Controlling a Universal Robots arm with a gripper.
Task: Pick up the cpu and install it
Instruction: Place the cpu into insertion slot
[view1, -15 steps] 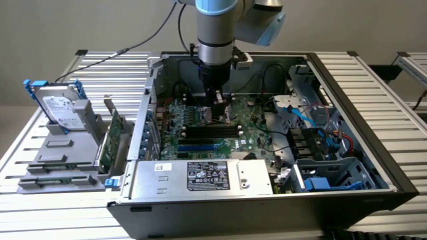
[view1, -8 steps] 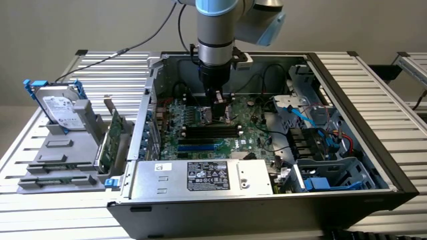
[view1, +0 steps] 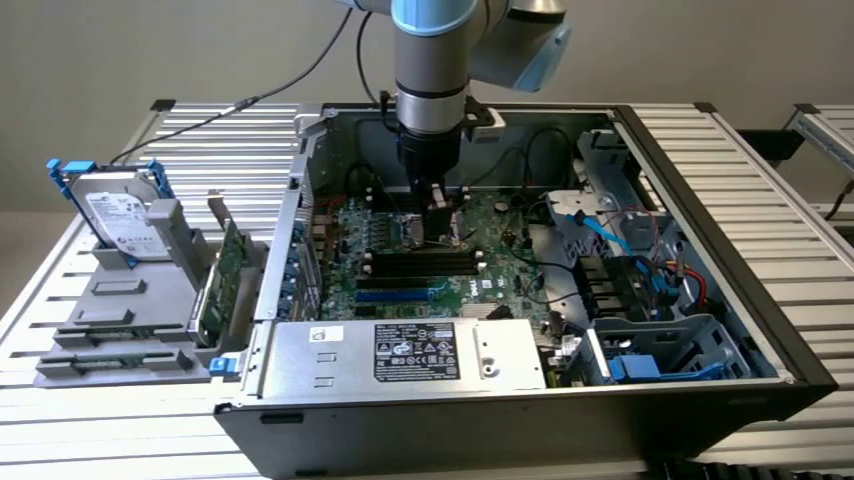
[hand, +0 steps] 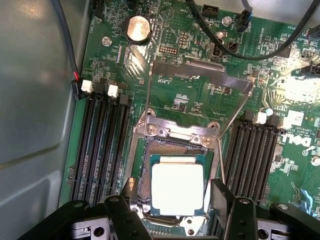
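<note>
1. The pincer (view1: 438, 218) hangs straight down from the arm into the open computer case (view1: 721, 250), which lies on its side near the middle of the slatted surface (view1: 761, 150)
2. It sits low over the green motherboard (view1: 387, 275), close to the case's back wall
3. In the wrist view its jaws stand wide apart, released and gripping nothing; the two black fingers (hand: 235, 212) reach down on either side of the socket (hand: 165, 147)
4. The cpu (hand: 177, 189) lies flat in that socket, silver-grey top upward, squarely between the two fingers and just beneath them
5. A narrow strip of socket shows between the chip's edges and each finger, so no contact is visible
6. The hinged metal retaining frame (hand: 200, 80) stands swung open, away from the cpu, with its hinge bar and two screws just beside one edge of the chip
7. Banks of black memory slots (hand: 100, 145) run along both sides of the socket
8. A round coin cell (hand: 138, 27) sits on the board beyond the retaining frame, and black cables (hand: 260, 52) loop across the board near it
9. Near the surface's edge at the exterior view's left, a hard drive (view1: 120, 215) with a blue bracket stands in a grey holder; a green circuit card (view1: 227, 270) stands upright between it and the case, both well apart from the pincer
</note>
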